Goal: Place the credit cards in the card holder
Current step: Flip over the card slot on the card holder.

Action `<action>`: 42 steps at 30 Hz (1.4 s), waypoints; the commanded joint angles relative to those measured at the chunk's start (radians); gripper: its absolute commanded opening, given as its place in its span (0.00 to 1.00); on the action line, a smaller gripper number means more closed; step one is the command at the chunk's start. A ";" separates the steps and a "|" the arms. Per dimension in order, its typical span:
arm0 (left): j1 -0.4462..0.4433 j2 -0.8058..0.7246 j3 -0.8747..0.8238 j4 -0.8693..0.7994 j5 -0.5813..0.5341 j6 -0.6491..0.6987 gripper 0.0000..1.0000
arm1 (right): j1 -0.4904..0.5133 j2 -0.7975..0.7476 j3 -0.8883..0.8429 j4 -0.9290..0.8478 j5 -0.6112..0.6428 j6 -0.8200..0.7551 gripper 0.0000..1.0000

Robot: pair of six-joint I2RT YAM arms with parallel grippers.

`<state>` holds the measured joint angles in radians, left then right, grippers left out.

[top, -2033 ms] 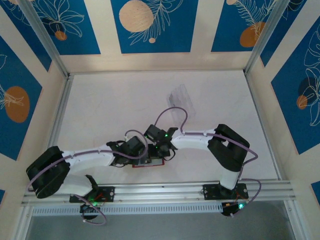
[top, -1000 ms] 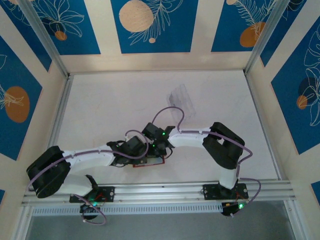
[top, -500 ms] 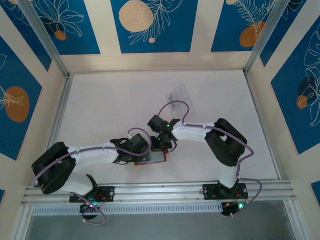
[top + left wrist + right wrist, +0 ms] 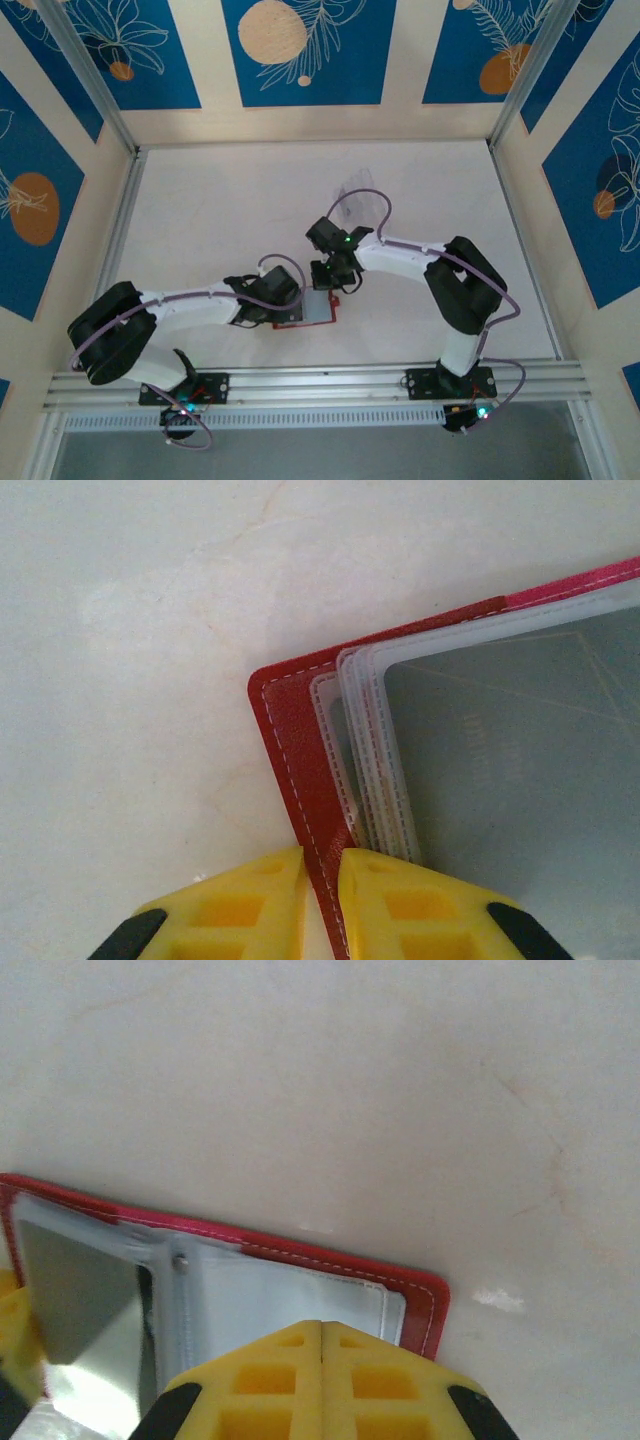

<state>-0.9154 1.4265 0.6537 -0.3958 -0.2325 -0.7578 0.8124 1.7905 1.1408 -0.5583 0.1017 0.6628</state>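
Looks like the holding-open step, ahead of any card going in. Finds the card holder (image 4: 312, 312) lying open and flat on the table (image 4: 220, 220), pale inner face up, between the two arms. Holds the left gripper (image 4: 320, 865) part open over the card holder's red cover near one corner, jaws almost together with only the thin stitched edge between them, and clear sleeves (image 4: 370, 740) fanned just beside the fingertips. Shows the right gripper (image 4: 322, 1335) shut tight on nothing, fingertips pressed together, poised over the card holder's far edge, opposite the left gripper. Cannot tell whether touching the lining there or hanging just above it. Places a clear tray (image 4: 360, 192) well beyond the card holder's far side, and cannot tell whether the credit cards sit in it.

Calls next, most likely, for opening the right gripper and fetching a card while pinning the card holder steady with the left. After that, needs the card's edge lined up square with a sleeve mouth and slid in flat, without dragging the card holder along.
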 commanded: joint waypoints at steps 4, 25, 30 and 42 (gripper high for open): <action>0.007 0.018 -0.009 0.000 0.034 -0.002 0.17 | 0.019 0.053 0.023 -0.054 0.039 -0.009 0.00; 0.007 -0.002 0.027 -0.041 0.022 0.047 0.23 | -0.054 0.016 -0.159 0.382 -0.497 0.157 0.00; 0.007 -0.010 0.030 -0.052 0.019 0.052 0.25 | -0.061 0.006 -0.183 0.467 -0.565 0.198 0.00; 0.007 -0.112 0.031 -0.120 -0.026 0.056 0.35 | -0.030 0.083 -0.131 0.478 -0.559 0.202 0.00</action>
<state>-0.9123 1.3598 0.6670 -0.4591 -0.2371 -0.7002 0.7662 1.8458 0.9787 -0.0830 -0.4309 0.8536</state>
